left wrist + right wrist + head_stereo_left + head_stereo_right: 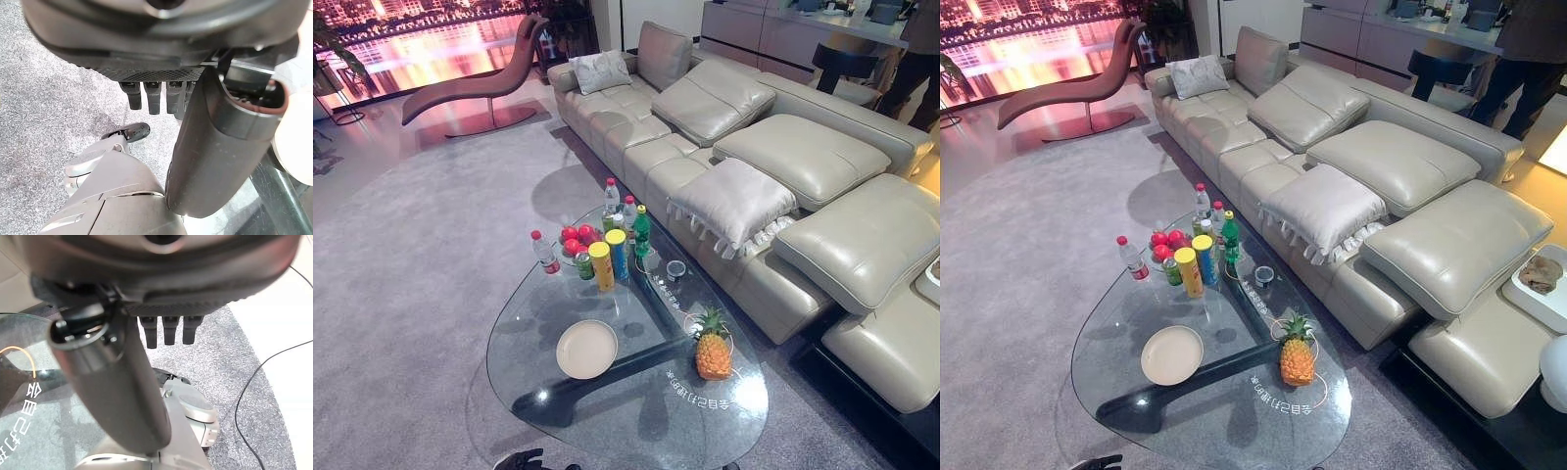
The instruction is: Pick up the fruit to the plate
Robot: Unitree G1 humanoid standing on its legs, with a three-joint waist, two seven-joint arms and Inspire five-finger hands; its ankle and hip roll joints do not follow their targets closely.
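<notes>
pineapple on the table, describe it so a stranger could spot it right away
Find the glass coffee table in front of the grey sofa. At its near end, on the sofa side, stands the pineapple, apart from the plate. It alone is orange, scaly and leafy-topped.

Hidden, cropped or too small to read

The red fruit (576,236) sit half behind the yellow can (601,265) and green can (584,265), so their number cannot be told. The glass bench (636,431) loses its near rim at the picture's edge. The left hand (161,93) and right hand (168,330) show straight fingers, their bases hidden by the hands' own bulk. Far beyond both hands, a person (1518,49) is cropped at the top edge.
</notes>
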